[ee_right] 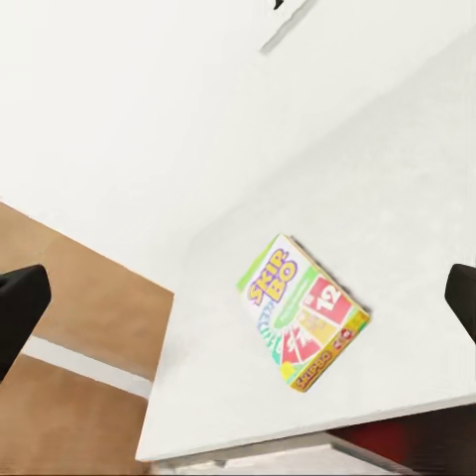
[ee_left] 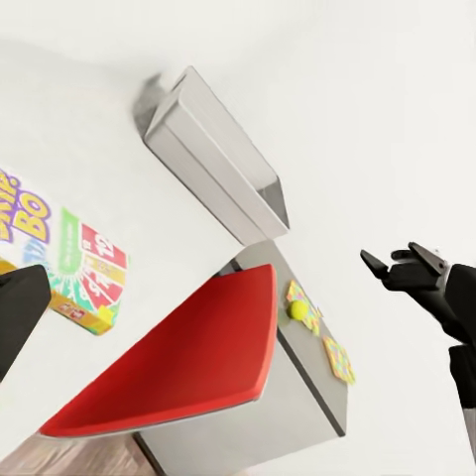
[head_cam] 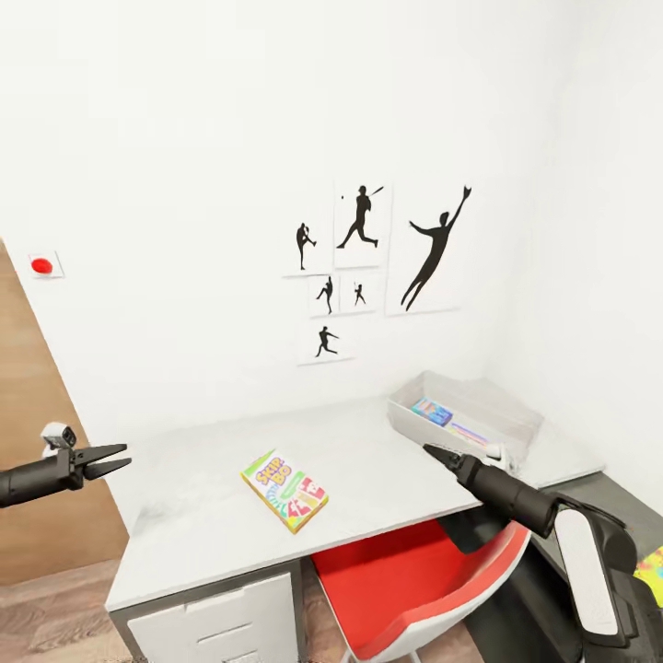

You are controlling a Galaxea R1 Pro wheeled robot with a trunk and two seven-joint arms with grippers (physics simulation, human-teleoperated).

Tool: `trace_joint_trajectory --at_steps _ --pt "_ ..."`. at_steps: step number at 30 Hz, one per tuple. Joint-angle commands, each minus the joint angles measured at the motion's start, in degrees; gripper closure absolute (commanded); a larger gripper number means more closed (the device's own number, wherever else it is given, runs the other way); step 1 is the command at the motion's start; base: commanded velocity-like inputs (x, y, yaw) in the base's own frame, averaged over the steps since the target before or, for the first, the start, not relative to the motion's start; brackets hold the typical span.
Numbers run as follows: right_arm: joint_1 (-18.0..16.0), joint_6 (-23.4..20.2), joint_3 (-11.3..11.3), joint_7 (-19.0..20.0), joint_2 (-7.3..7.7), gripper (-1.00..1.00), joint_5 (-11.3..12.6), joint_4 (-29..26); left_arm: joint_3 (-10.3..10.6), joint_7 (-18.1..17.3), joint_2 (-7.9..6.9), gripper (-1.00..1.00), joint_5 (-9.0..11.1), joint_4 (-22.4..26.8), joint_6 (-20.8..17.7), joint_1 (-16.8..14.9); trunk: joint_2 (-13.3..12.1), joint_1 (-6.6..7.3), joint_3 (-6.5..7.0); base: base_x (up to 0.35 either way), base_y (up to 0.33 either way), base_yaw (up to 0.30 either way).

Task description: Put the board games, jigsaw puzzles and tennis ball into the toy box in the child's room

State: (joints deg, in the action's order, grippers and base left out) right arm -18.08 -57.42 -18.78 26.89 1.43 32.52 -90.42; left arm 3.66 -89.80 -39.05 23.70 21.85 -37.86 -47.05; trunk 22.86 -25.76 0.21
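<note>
A yellow, red and green board game (head_cam: 285, 491) lies flat on the light grey table (head_cam: 387, 460), also seen in the right wrist view (ee_right: 302, 312). The grey toy box (head_cam: 465, 419) stands at the table's far right corner, with colourful flat items (head_cam: 431, 411) inside. My left gripper (head_cam: 112, 459) hovers open off the table's left end. My right gripper (head_cam: 433, 451) is open, above the table just in front of the toy box. In the left wrist view, the tennis ball (ee_left: 298, 309) rests on a jigsaw puzzle (ee_left: 309, 307), with a second puzzle (ee_left: 339, 359) beside it. The bed is out of view.
A red chair (head_cam: 414, 571) is tucked under the table between white drawers (head_cam: 216, 622) and the dark grey corner section (head_cam: 612, 497). White walls with black athlete pictures (head_cam: 364, 267) close in behind and to the right. A puzzle's edge (head_cam: 652, 564) shows at far right.
</note>
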Motion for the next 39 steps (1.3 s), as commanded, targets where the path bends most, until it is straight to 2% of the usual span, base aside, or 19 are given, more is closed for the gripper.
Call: trace_joint_trajectory --at_steps 1,3,4,5,6,7,8,9,12,13,14,15,17,19,21,26,30,39 --pt "-0.02 -0.24 1.63 -0.59 -0.11 -1.00 -0.39 0.01 0.38 -0.20 -0.07 -1.00 0.29 -0.05 -0.62 -0.06 0.05 -0.02 -0.08 0.000 0.000 0.250" --pt "-0.04 -0.24 3.30 -1.69 -0.26 -1.00 -0.38 0.07 0.38 -0.20 -0.18 -1.00 0.29 -0.05 -0.61 -0.06 0.05 -0.02 -0.20 0.000 0.000 0.249" --pt "-0.05 -0.24 5.28 -3.25 -0.79 -1.00 -0.35 0.15 0.38 -0.20 -0.32 -1.00 0.31 -0.05 -0.58 -0.06 0.05 -0.02 -0.26 0.000 0.000 0.246" --pt "-0.15 -0.24 6.26 -4.20 -1.22 -1.00 -0.34 0.24 0.38 -0.20 -0.37 -1.00 0.30 -0.07 -0.58 -0.06 0.05 -0.02 -0.31 0.000 0.000 0.245" --pt "-0.59 -0.27 8.03 -6.51 -2.29 -1.00 -0.31 0.49 0.38 -0.20 -0.42 -1.00 0.30 -0.09 -0.57 -0.06 0.05 -0.02 -0.38 0.000 0.000 0.242" --pt "-1.09 -0.37 8.74 -7.89 -2.89 -1.00 -0.30 0.62 0.38 -0.20 -0.44 -1.00 0.31 -0.10 -0.56 -0.06 0.05 -0.02 -0.44 0.000 0.000 0.241" --pt "-2.96 -0.69 9.94 -11.18 -4.12 -1.00 -0.27 0.88 0.38 -0.20 -0.46 -1.00 0.34 -0.12 -0.56 -0.06 0.05 -0.02 -0.51 0.000 0.000 0.239" --pt "-4.21 -0.86 10.42 -13.03 -4.72 -1.00 -0.24 1.05 0.38 -0.20 -0.47 -1.00 0.34 -0.12 -0.55 -0.06 0.05 -0.02 -0.57 0.000 0.000 0.239" --pt "-12.69 -1.70 13.18 -24.91 -7.35 -1.00 0.24 5.51 0.38 -0.20 -0.55 -1.00 0.36 -0.13 -0.55 -0.06 0.05 -0.02 -0.77 0.000 0.000 0.237" --pt "-14.18 -1.74 13.72 -26.66 -7.69 -1.00 0.31 6.77 0.38 -0.20 -0.56 -1.00 0.36 -0.14 -0.55 -0.06 0.05 -0.02 -0.84 0.000 0.000 0.236" --pt "-17.22 -1.78 14.71 -29.76 -8.37 -1.00 0.42 9.68 0.38 -0.20 -0.57 -1.00 0.37 -0.14 -0.55 -0.06 0.05 -0.02 -0.91 0.000 0.000 0.236" --pt "-18.74 -1.77 15.12 -31.10 -8.69 -1.00 0.46 11.35 0.38 -0.20 -0.58 -1.00 0.37 -0.14 -0.55 -0.06 0.05 -0.02 -0.97 0.000 0.000 0.236" --pt "-24.41 -1.52 16.08 -35.29 -9.63 -1.00 0.51 19.17 0.38 -0.20 -0.59 -1.00 0.36 -0.14 -0.55 -0.06 0.05 -0.02 -1.11 0.000 0.000 0.235" --pt "-26.86 -1.16 16.33 -36.78 -9.87 -1.00 0.50 23.39 0.38 -0.20 -0.59 -1.00 0.35 -0.14 -0.55 -0.06 0.05 -0.02 -1.24 0.000 0.000 0.234" --pt "-30.62 0.35 16.58 -38.61 -10.07 -1.00 0.44 31.08 0.38 -0.20 -0.59 -1.00 0.35 -0.14 -0.55 -0.06 0.05 -0.02 -1.38 0.000 0.000 0.233" --pt "-34.27 3.67 16.73 -39.70 -10.09 -1.00 0.09 39.18 0.38 -0.20 -0.66 -1.00 0.36 -0.14 -0.55 -0.06 0.05 -0.02 -1.72 0.000 0.000 0.230" --pt "-35.62 5.12 16.72 -40.61 -9.76 -1.00 -0.11 42.60 0.38 -0.20 -0.67 -1.00 0.32 -0.16 -0.55 -0.06 0.05 -0.02 -1.97 0.000 0.000 0.196" --pt "-36.05 5.77 16.51 -42.28 -9.25 -1.00 -0.22 43.95 0.31 -0.20 -0.68 -1.00 0.29 -0.23 -0.55 -0.06 0.05 -0.02 -2.07 0.000 0.000 0.035"
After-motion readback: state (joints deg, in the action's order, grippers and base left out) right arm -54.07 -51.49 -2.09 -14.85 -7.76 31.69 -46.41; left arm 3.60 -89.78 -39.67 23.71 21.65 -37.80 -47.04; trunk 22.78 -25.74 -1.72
